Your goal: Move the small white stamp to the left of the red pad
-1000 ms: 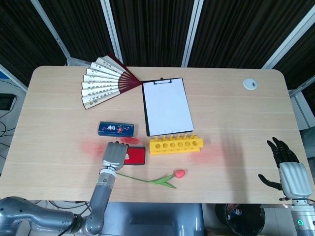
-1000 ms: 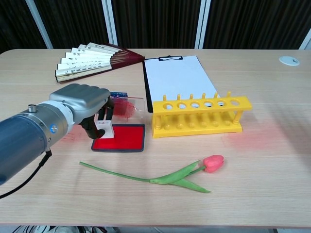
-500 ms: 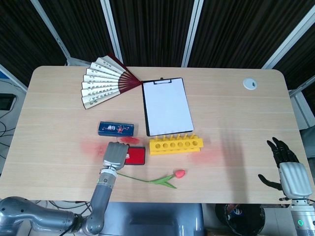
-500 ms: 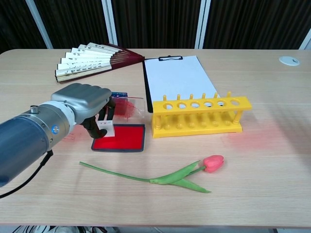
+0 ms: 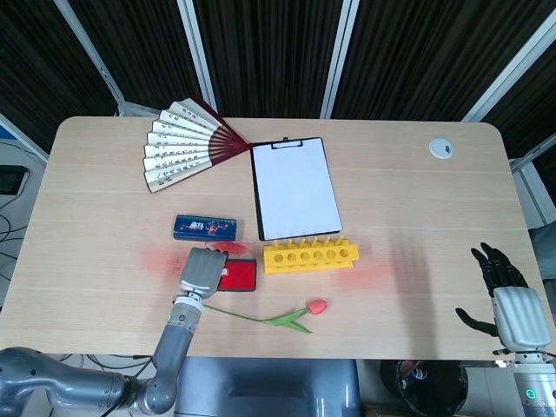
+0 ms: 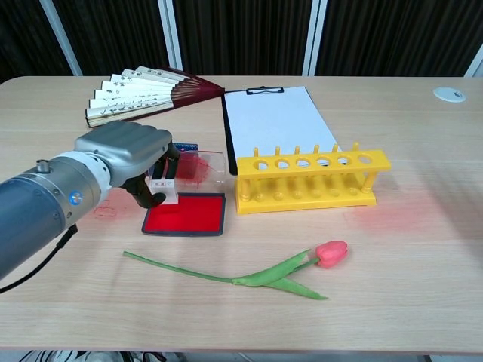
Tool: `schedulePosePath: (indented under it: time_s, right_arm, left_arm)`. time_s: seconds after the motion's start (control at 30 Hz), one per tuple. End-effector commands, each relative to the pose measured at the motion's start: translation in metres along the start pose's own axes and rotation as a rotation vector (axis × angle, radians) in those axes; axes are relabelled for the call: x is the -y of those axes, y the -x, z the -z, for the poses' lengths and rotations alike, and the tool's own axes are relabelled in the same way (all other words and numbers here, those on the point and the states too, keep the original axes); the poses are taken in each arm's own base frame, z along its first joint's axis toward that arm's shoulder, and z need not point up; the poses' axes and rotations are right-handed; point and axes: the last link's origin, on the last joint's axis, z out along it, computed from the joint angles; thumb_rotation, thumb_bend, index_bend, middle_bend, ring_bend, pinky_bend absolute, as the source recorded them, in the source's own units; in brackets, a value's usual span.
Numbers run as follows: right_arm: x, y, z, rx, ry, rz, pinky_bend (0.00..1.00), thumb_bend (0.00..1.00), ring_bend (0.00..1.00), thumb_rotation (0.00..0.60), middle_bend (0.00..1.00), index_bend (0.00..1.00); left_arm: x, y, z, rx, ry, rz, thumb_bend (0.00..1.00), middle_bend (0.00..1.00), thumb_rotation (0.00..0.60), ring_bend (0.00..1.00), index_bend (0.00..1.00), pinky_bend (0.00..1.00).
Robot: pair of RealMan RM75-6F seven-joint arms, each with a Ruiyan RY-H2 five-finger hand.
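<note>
The red pad (image 6: 186, 214) (image 5: 238, 275) lies in its black tray left of the yellow rack. My left hand (image 6: 127, 156) (image 5: 201, 270) hovers over the pad's left end and grips the small white stamp (image 6: 162, 188) between thumb and fingers. The stamp hangs just above the pad's far left corner; the head view hides it under the hand. My right hand (image 5: 506, 297) rests open, fingers spread, off the table's near right corner.
A yellow tube rack (image 6: 311, 179) stands right of the pad. A tulip (image 6: 260, 275) lies near the front edge. A blue box (image 5: 205, 228), a folding fan (image 5: 185, 141) and a clipboard (image 5: 294, 187) lie farther back. A white disc (image 5: 441, 148) sits at the far right.
My left hand has lifted slightly with the stamp, which now sits higher over the pad's corner. The right hand has not moved.
</note>
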Motion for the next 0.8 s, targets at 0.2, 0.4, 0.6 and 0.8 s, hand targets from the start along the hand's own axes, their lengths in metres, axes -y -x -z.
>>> schedulePosePath:
  time_s: [0.2,0.4,0.6,0.8]
  right_arm:
    - [0.000,0.000,0.000,-0.001,0.002,-0.001,0.19,0.24,0.00,0.600,0.00,0.05]
    - [0.000,0.000,0.000,-0.002,0.003,-0.003,0.19,0.24,0.00,0.600,0.00,0.05]
    - [-0.001,0.000,0.000,0.000,0.005,-0.004,0.19,0.24,0.00,0.600,0.00,0.05]
    - [-0.001,0.000,0.000,0.001,0.007,-0.004,0.19,0.24,0.00,0.600,0.00,0.05]
  left_arm:
    - [0.008,-0.002,-0.002,0.035,0.117,0.041,0.41,0.63,0.600,0.55,0.64,0.64]
    - [0.014,-0.004,-0.005,0.043,0.162,0.052,0.41,0.64,0.600,0.56,0.65,0.65]
    - [0.020,-0.007,-0.007,0.051,0.172,0.035,0.41,0.64,0.600,0.56,0.65,0.65]
    - [0.021,-0.004,-0.009,0.068,0.172,0.026,0.41,0.64,0.600,0.56,0.65,0.65]
